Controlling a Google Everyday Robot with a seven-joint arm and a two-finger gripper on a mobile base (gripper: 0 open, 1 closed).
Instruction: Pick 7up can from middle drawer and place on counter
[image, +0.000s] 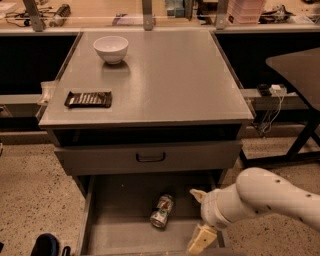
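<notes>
The 7up can lies on its side on the floor of the open middle drawer, near the drawer's centre. My gripper is low over the right part of the drawer, just right of the can and not touching it. Its two cream fingers stand apart, open and empty. The white arm reaches in from the lower right. The grey counter is the cabinet top above.
A white bowl stands at the counter's back left. A dark chocolate bar wrapper lies near its left front edge. A closed drawer front with a handle overhangs the open drawer. A dark table stands at the right.
</notes>
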